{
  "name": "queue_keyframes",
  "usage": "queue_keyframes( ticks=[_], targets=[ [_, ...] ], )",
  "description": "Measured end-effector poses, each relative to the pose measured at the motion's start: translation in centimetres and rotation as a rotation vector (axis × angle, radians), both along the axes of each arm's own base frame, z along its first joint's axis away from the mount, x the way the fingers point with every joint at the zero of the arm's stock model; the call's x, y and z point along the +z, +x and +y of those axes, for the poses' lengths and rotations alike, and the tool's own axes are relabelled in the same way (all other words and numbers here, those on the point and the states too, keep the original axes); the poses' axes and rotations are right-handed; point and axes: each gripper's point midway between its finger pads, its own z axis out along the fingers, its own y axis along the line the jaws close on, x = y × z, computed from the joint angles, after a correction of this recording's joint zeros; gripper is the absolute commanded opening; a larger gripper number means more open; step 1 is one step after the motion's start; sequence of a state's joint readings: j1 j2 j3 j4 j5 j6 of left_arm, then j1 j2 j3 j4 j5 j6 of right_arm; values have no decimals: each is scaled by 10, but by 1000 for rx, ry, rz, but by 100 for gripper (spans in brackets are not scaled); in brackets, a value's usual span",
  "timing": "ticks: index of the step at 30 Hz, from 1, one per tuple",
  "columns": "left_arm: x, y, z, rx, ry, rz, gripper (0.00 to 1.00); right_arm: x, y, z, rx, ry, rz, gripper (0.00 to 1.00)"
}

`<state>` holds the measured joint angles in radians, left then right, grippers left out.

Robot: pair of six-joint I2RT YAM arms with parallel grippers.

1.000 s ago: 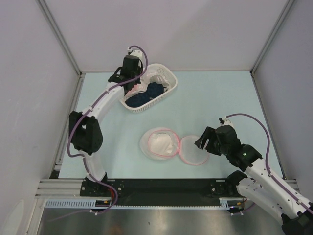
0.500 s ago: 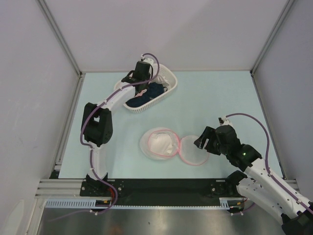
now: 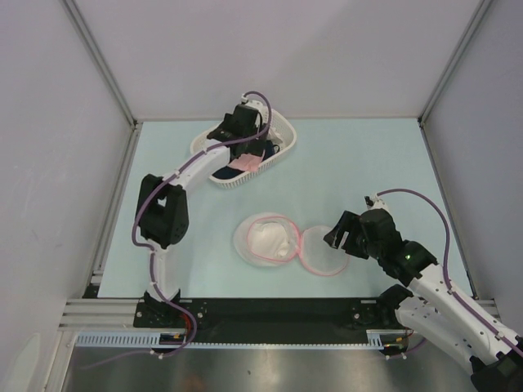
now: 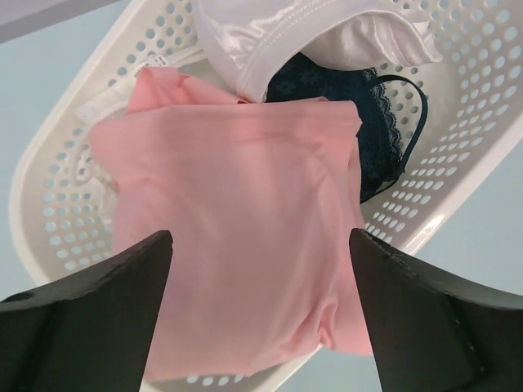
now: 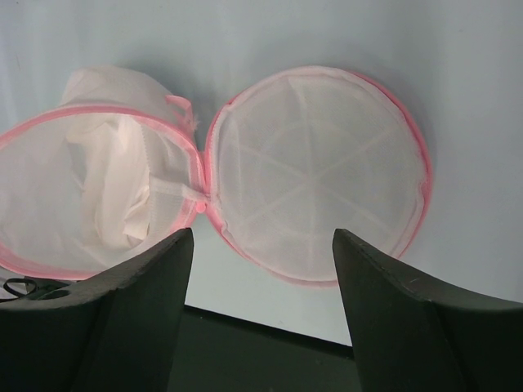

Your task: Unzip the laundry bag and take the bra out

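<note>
The laundry bag (image 3: pixel 263 239) lies unzipped in the middle of the table, its two pink-edged mesh halves spread flat. The right half (image 5: pixel 319 171) is empty and the left half (image 5: pixel 82 180) holds a bunched white cloth. The salmon-pink garment (image 3: pixel 243 162) lies in the white basket (image 3: pixel 282 131), draped over the other clothes (image 4: pixel 237 229). My left gripper (image 3: pixel 243 145) hangs open just above it, with nothing between its fingers (image 4: pixel 260 237). At the bag's right edge, my right gripper (image 3: pixel 333 241) is open and empty (image 5: pixel 261 231).
The lattice basket (image 4: pixel 49 188) at the back left also holds a white cloth (image 4: pixel 270 33) and a dark blue lacy cloth (image 4: pixel 376 131). Grey walls close the table on three sides. A black rail runs along the near edge (image 5: pixel 245 359).
My left gripper moved right over the basket and opened, letting go of the pink garment, which now lies in the basket. The right arm has not moved.
</note>
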<state>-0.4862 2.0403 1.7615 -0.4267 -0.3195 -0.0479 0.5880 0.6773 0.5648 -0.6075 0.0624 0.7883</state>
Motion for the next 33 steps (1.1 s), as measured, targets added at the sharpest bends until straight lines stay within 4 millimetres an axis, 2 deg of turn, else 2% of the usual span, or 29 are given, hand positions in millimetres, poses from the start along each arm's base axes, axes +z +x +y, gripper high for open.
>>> queue_keyframes(
  ticks=[2,5,8,10,12,14,15,16,19,20,22,25,27,30,33],
  targets=[
    [9,-5,1,2,-6,-8,97,0,0,0,0,0,0,75],
    [36,-19,3,0,-16,-38,96,0,0,0,-1,-2,1,75],
    [77,-40,-3,-26,-45,-98,95,-2,0,-2,-9,-11,2,76],
    [109,-61,-14,-63,-76,-149,94,-3,0,-4,-16,-20,6,76],
    [136,-88,-29,-120,-110,-195,91,-5,0,-6,-22,-28,9,76],
    [158,-129,-54,-216,-149,-228,88,-7,-1,-8,-26,-36,13,76],
    [165,-152,-69,-280,-172,-239,87,-9,-1,-8,-27,-39,16,76],
    [168,-184,-89,-369,-197,-236,85,-11,-2,-9,-28,-43,20,76],
    [155,-254,-126,-568,-244,-182,79,-15,-3,-11,-30,-51,29,77],
    [138,-281,-137,-644,-245,-128,75,-15,-3,-11,-32,-54,31,77],
    [112,-302,-143,-690,-235,-55,71,-15,-3,-11,-32,-54,30,77],
    [62,-326,-138,-711,-198,79,64,-15,-3,-12,-33,-55,29,77],
    [38,-335,-130,-706,-173,147,62,-14,-3,-12,-34,-53,26,77],
    [16,-343,-121,-693,-148,208,62,-13,-3,-12,-34,-49,20,77],
    [5,-348,-116,-686,-144,244,59,-14,-4,-12,-34,-49,20,77]
  ],
)
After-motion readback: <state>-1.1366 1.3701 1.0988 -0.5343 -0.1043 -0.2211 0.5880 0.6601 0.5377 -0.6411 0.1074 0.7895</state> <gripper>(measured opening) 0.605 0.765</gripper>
